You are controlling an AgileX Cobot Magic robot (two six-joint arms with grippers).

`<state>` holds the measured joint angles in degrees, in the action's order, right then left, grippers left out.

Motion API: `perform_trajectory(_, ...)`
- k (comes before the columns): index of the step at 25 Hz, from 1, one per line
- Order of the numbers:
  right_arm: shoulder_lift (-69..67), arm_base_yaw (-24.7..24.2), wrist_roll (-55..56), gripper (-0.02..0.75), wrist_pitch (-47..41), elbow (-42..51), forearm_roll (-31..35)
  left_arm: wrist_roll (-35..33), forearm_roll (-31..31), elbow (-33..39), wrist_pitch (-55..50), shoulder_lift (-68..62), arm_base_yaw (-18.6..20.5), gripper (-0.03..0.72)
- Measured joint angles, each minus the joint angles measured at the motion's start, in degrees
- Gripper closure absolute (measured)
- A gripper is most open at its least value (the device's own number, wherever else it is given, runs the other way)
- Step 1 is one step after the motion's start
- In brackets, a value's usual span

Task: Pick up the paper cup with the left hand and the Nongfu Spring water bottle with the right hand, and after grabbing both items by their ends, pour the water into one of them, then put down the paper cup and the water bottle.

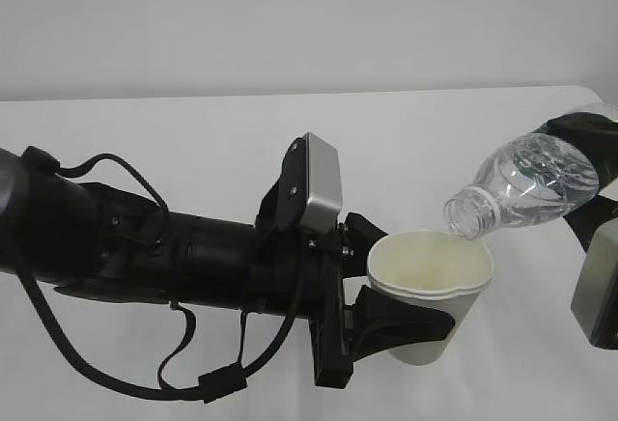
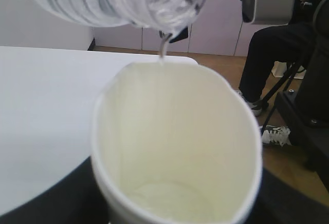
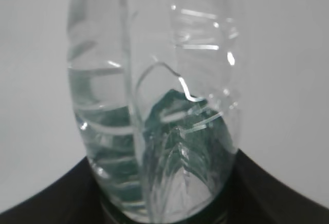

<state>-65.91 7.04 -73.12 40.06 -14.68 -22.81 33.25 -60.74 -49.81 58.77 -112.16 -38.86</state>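
Paper cup (image 1: 430,291) clamped between left hand (image 1: 386,315) jaws, tilted Nongfu Spring water bottle (image 1: 526,184) clamped in right hand (image 1: 589,175).

exterior: slanted down, near | wrists: close on paper cup (image 2: 175,147), bottle (image 3: 154,116)

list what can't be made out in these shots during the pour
- Right hand: one fingertip is hidden behind the Nongfu Spring water bottle and the hand is cut by the exterior view's right edge.
- Bottle label: blurred green in the right wrist view, unreadable.
- Paper cup: water level unclear; the left wrist view shows only a faint pool.
- Left hand: far finger hidden behind the cup.
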Motion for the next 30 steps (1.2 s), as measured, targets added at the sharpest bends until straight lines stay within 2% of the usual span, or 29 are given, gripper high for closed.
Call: perform_trajectory(30, 0.00, 0.00, -0.39, 0.313, 0.00, 0.00, 0.00, 0.00, 0.33, 0.00, -0.20, 0.00, 0.00, 0.260)
